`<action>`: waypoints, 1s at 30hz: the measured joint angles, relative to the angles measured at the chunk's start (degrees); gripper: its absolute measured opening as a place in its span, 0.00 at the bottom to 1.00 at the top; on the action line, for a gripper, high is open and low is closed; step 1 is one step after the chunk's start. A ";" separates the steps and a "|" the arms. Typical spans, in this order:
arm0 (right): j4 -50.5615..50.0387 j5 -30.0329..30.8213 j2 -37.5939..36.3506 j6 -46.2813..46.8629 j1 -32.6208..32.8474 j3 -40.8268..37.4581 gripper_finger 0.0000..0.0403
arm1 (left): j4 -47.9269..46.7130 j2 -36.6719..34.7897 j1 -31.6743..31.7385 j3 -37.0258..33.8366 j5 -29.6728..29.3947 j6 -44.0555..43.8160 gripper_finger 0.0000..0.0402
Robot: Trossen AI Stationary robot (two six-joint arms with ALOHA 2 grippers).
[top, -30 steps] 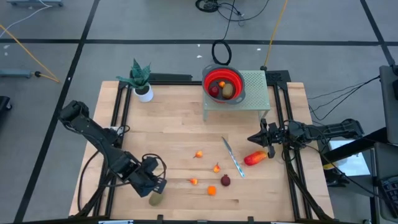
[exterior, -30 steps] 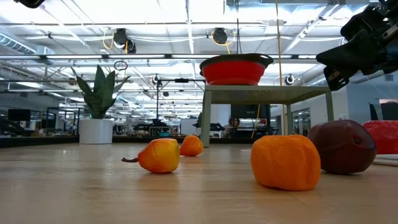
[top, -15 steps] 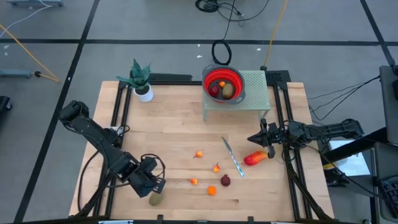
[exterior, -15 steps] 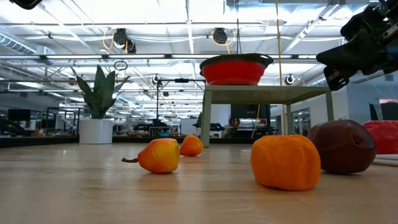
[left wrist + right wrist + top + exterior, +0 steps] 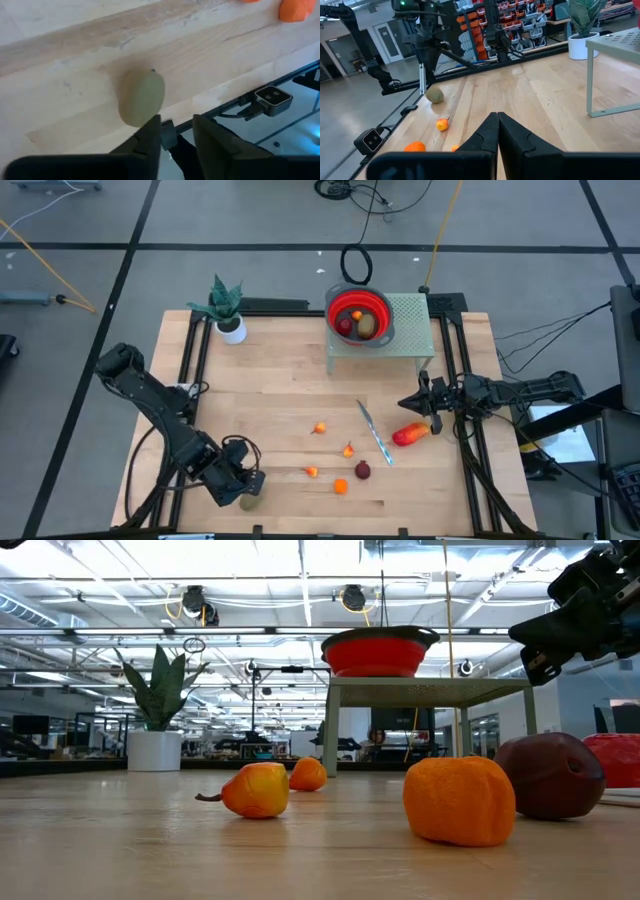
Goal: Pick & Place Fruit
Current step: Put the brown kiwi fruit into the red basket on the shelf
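From above, the left gripper (image 5: 243, 488) hangs over the wooden table's (image 5: 270, 380) near-left corner, and the olive-brown oval fruit (image 5: 251, 502) lies just beside it at its five o'clock. The right gripper (image 5: 412, 402) waits at the table's right edge; the elongated red-orange fruit (image 5: 410, 434) lies near it at six o'clock. The round red bowl with grey rim (image 5: 360, 313) sits on a pale green stand (image 5: 410, 330).

At table level, an orange lumpy fruit (image 5: 459, 800) stands in front of a dark red ball (image 5: 550, 775).

Past the left wrist, the two dark fingers (image 5: 150, 137) stand slightly parted, gripping nothing, the oval fruit (image 5: 141, 97) just ahead of their tips.

Past the right wrist, the fingers (image 5: 490, 132) are pressed together, empty.
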 joint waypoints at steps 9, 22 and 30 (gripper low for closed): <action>0.00 0.00 0.00 -0.15 0.00 0.00 0.00 | 7.92 5.47 -1.51 -0.02 0.23 -1.17 0.58; 0.02 0.00 -0.02 -0.17 -0.02 0.00 0.00 | 4.70 9.04 -2.04 -0.02 8.35 -1.05 0.70; 0.02 0.00 -0.02 -0.15 0.00 0.00 0.00 | 4.08 9.03 -1.97 -0.02 4.50 1.36 0.70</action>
